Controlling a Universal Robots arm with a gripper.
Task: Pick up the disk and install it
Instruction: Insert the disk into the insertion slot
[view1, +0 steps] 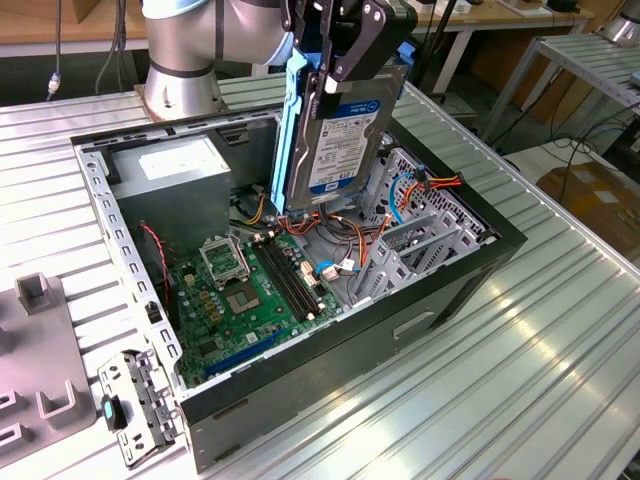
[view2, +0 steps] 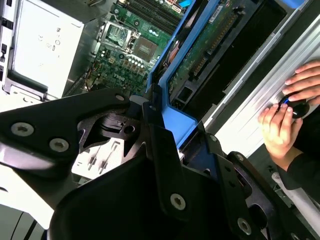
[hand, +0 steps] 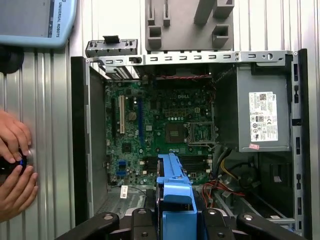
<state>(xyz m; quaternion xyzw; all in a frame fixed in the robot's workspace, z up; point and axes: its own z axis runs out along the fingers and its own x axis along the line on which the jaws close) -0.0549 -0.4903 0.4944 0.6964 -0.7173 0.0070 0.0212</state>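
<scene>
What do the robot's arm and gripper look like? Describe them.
The arm is a silver-grey cylinder rising from a round flanged base. The gripper is black, built from angular linked plates fastened with silver screw heads.

I am working in bright, even light that seems to fall from overhead. In the exterior view the ribbed table (view1: 560, 330) throws back pale streaks of glare along its slats, strongest toward the exterior view's right. The disk (view1: 340, 130) carries a soft sheen across its label. The computer case (view1: 330, 375) shades its own interior, and its outer wall reads almost black. In the second wrist view the power supply (view2: 45, 50) is washed out to near white. In the first wrist view the motherboard (hand: 150, 125) is evenly lit, while the corner below the power supply sinks into deep shadow.
</scene>
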